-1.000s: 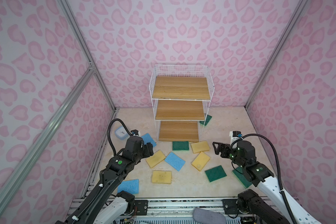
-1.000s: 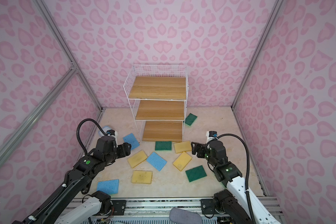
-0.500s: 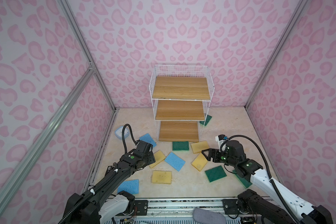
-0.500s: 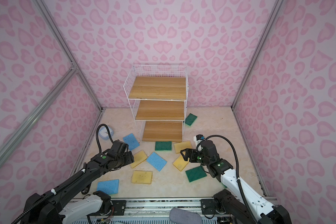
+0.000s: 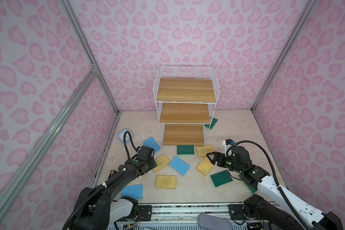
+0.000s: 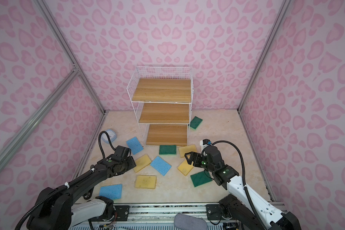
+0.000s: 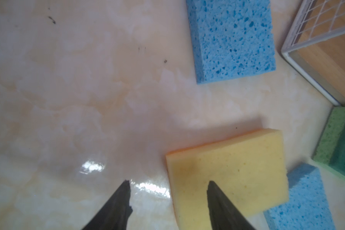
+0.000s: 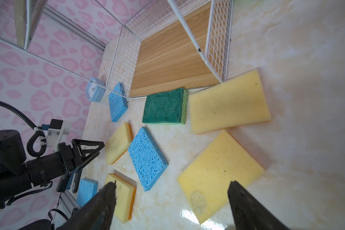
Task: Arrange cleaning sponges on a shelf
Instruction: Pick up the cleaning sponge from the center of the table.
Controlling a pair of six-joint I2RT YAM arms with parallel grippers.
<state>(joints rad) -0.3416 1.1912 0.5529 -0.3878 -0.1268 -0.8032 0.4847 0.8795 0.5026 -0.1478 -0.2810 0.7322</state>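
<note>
My left gripper stands partly open, one fingertip over a yellow sponge at left, the other over the floor. My right gripper gapes wide above another yellow sponge. The remaining cleaning sponges lie scattered around the shelf.

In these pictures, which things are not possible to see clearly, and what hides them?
- left gripper: in both top views, its own arm covers the fingertips.
- green sponge: in a top view, mostly under the right arm.
- second green sponge: in both top views, partly behind the shelf.
- clock: in both top views, the face is too small to read.
</note>
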